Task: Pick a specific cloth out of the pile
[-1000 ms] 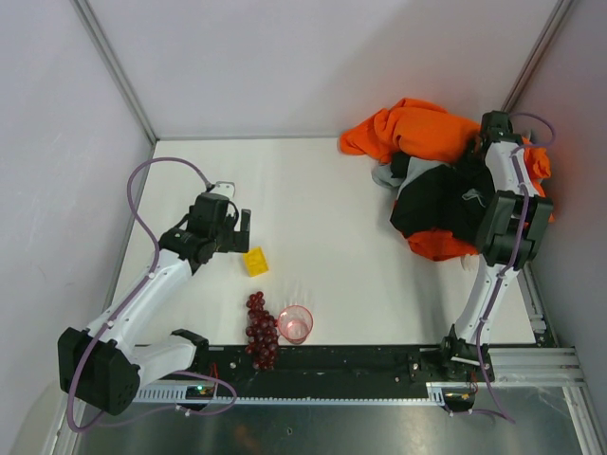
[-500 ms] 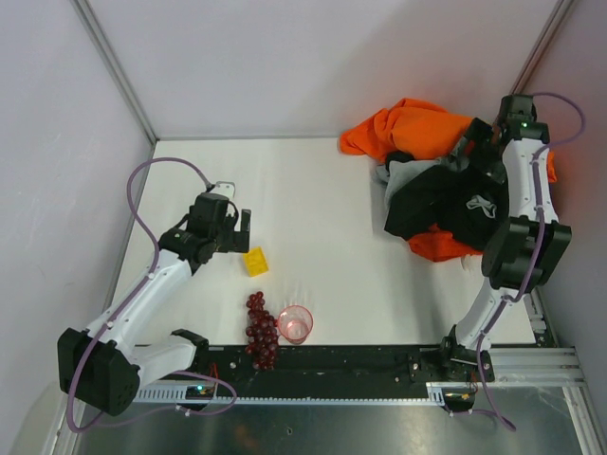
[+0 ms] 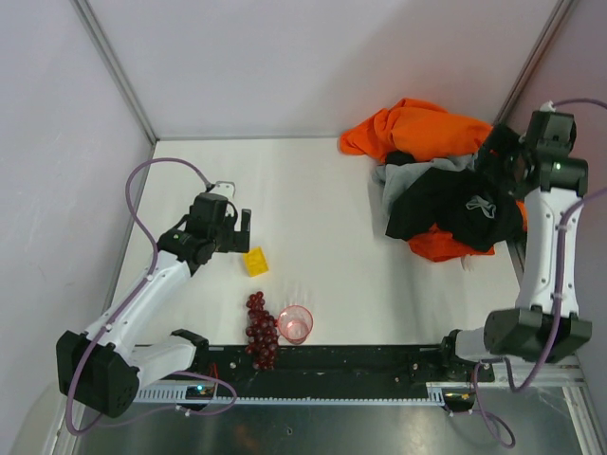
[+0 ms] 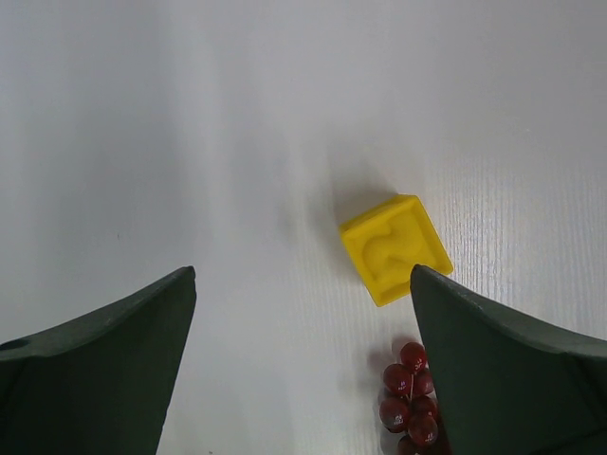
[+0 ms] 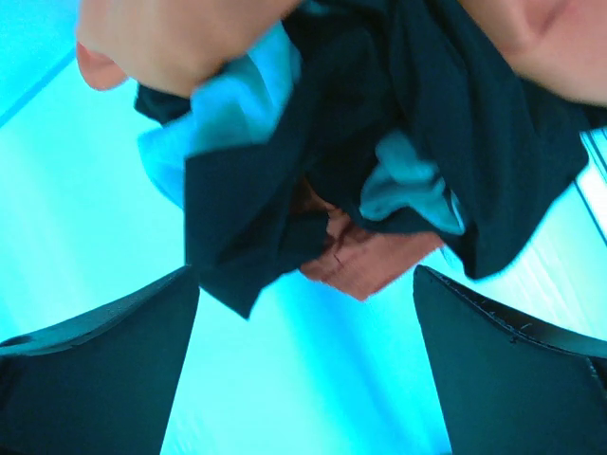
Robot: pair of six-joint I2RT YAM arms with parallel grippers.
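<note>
The pile (image 3: 432,175) lies at the table's back right: a large bright orange garment (image 3: 417,128), a light grey one (image 3: 406,172) and a black one with a white logo (image 3: 455,204) on top. The cloth (image 3: 444,247), orange-red, pokes out from under the black garment's near edge, with a thin white cord (image 3: 467,264) beside it. My right gripper (image 3: 501,159) hangs open above the pile's right side, holding nothing. In the right wrist view, tinted cyan, the cloth (image 5: 365,261) shows below the black garment (image 5: 379,123), ahead of the open gripper (image 5: 303,379). My left gripper (image 3: 234,226) is open, far to the left.
A yellow block (image 3: 255,261) lies just beside the left gripper (image 4: 303,370); it shows as the yellow block (image 4: 395,248) in the left wrist view too. A bunch of red grapes (image 3: 260,329) and a pink cup (image 3: 295,323) sit near the front edge. Walls close in behind and to the right.
My right gripper has opened and the arm has swung up and right, off the pile. The black garment has settled and spread a little. The left arm has not moved.
</note>
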